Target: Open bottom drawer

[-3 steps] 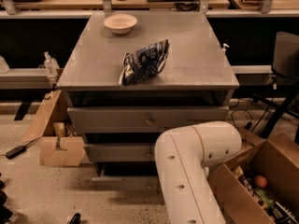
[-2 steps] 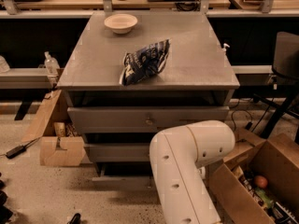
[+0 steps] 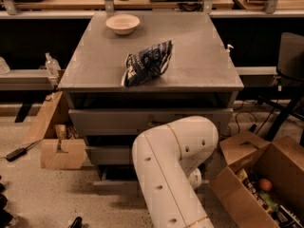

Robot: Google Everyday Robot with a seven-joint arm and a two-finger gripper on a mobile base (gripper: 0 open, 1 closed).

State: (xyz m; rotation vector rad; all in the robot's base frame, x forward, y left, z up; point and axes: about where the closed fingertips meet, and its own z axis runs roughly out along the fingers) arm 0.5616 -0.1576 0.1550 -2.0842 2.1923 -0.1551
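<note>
A: Shifted left since a second ago: the white arm (image 3: 166,175), its elbow now set across the middle of the cabinet front. Nothing else was seen to be moved.

B: Gripper?

A: Hidden behind the elbow, low at the near face of the cabinet. Wide or narrow could not be told.

B: Bottom drawer?

A: Bottom drawer (image 3: 116,185) was seen lowest in the stack, just left of the arm; only its left part was shown, the rest covered. Its knob was not seen. How far it was pulled could not be judged.

B: Others?

A: Middle drawer (image 3: 108,155) and top drawer (image 3: 109,121) were stacked above it. On the cabinet top (image 3: 204,56), a bowl (image 3: 122,23) was set at the far left and a chip bag (image 3: 146,63) near centre, well apart. An open cardboard box (image 3: 285,165) was noted on the floor, right.
</note>
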